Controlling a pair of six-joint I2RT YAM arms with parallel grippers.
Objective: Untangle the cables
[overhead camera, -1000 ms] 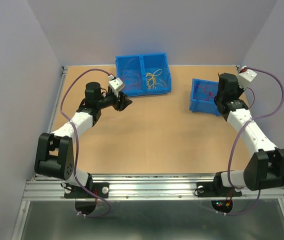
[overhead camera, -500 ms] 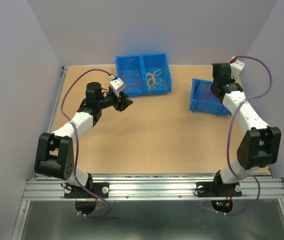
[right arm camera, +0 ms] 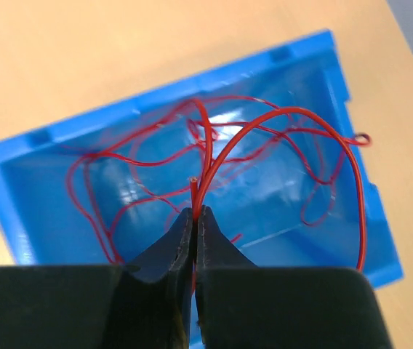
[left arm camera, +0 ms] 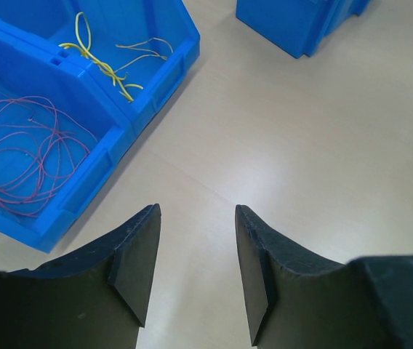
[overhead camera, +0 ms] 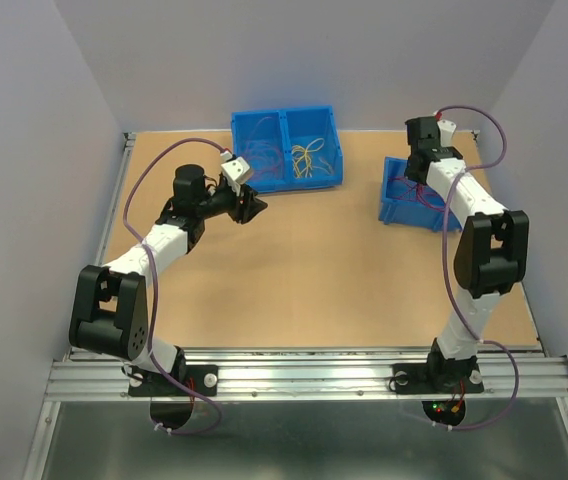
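Observation:
Thin red cables (right arm camera: 265, 120) lie tangled in a small blue bin (right arm camera: 192, 73), which shows at the right in the top view (overhead camera: 394, 205). My right gripper (right arm camera: 194, 211) is shut on red cable strands and holds them above that bin; a cut end sticks up past the tips. From above it (overhead camera: 416, 168) hangs over the bin's back. My left gripper (left arm camera: 197, 211) is open and empty over bare table, just in front of a double blue bin (left arm camera: 155, 80). That bin holds dark red wires (left arm camera: 17, 156) in one compartment and yellow wires (left arm camera: 101, 65) in the other.
The double bin (overhead camera: 286, 125) stands at the back centre of the wooden table (overhead camera: 304, 270). Grey walls close in the left, right and back sides. A metal rail (overhead camera: 304, 372) runs along the near edge.
My right arm has swung from the bin's right side to the back and left, so its wrist now hangs over the small bin. The left arm has hardly moved.

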